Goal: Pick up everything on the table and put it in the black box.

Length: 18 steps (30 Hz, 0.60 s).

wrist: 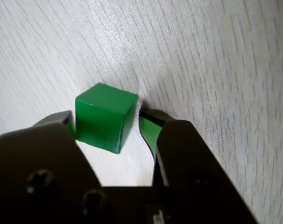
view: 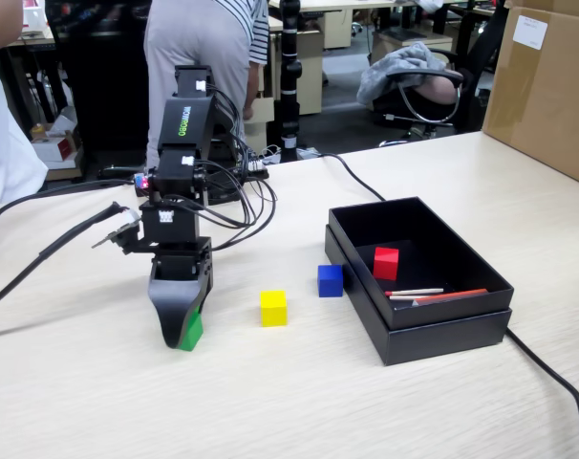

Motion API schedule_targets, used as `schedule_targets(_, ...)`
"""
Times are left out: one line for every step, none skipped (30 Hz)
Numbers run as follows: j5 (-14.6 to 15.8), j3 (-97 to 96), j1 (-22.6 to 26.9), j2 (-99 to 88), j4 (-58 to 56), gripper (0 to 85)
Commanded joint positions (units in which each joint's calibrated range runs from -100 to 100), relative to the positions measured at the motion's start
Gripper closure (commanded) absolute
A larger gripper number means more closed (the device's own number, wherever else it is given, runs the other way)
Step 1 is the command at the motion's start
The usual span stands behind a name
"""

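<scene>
end effector [view: 180, 335] down at the green cube [view: 191, 332]; red cube [view: 386, 262] inside the black box [view: 442, 337]

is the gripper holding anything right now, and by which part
Not clearly. The gripper straddles the green cube on the table; one jaw looks clear of its side.

— What colour is the table [view: 98, 402]?
— Light beige, streaked with fine grey wood grain; the wrist view shows the lines clearly.
— And the cubes?
— One green cube [view: 190, 332], one yellow cube [view: 273, 308], one blue cube [view: 330, 280], one red cube [view: 386, 263]. All plain, no pattern.
— The box?
— The black box [view: 442, 330] is matte black inside and out. In it lie thin sticks [view: 433, 295], one red, one whitish.
— The gripper [wrist: 106, 123]?
— Black, with green lining on a jaw's inner face. The arm [view: 186, 143] is black too, with green lettering.
— Anything else?
— Black cables [view: 41, 258], a brown cardboard box [view: 547, 86].
</scene>
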Motion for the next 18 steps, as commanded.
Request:
schedule_targets(0.05,2.28,-0.29,-0.47,-1.45,63.4)
schedule_targets(0.05,2.19,-0.34,-0.70,-1.45,65.6)
schedule_targets(0.05,2.01,-0.34,-1.16,-1.45,66.4)
schedule_targets(0.10,1.64,-0.34,-1.97,-1.54,67.2)
schedule_targets(0.10,1.28,-0.34,-2.88,-1.71,68.0)
schedule_targets(0.10,1.10,-0.34,-3.92,-2.23,68.0)
schedule_targets(0.10,0.74,-0.29,-5.52,-2.66,68.0)
schedule_targets(0.10,0.10,-0.29,-7.36,-2.75,68.1)
schedule_targets(0.10,-0.44,-0.24,-9.31,-2.92,68.6)
schedule_targets(0.10,-1.17,-0.20,-11.72,-2.92,71.3)
schedule_targets(0.15,-1.80,-0.15,-14.24,-2.92,74.3)
schedule_targets(0.15,-2.53,-0.05,-16.77,-2.92,76.7)
schedule_targets(0.15,-4.43,0.24,-22.74,-2.92,78.7)
schedule_targets(0.10,-5.34,0.44,-25.83,-2.92,78.6)
schedule_targets(0.10,-6.15,0.59,-29.05,-2.92,78.6)
schedule_targets(0.10,-6.97,0.88,-32.49,-2.92,78.6)
schedule_targets(0.05,-8.15,1.71,-39.60,-3.27,78.5)
schedule_targets(0.05,-8.78,2.30,-43.27,-3.52,78.5)
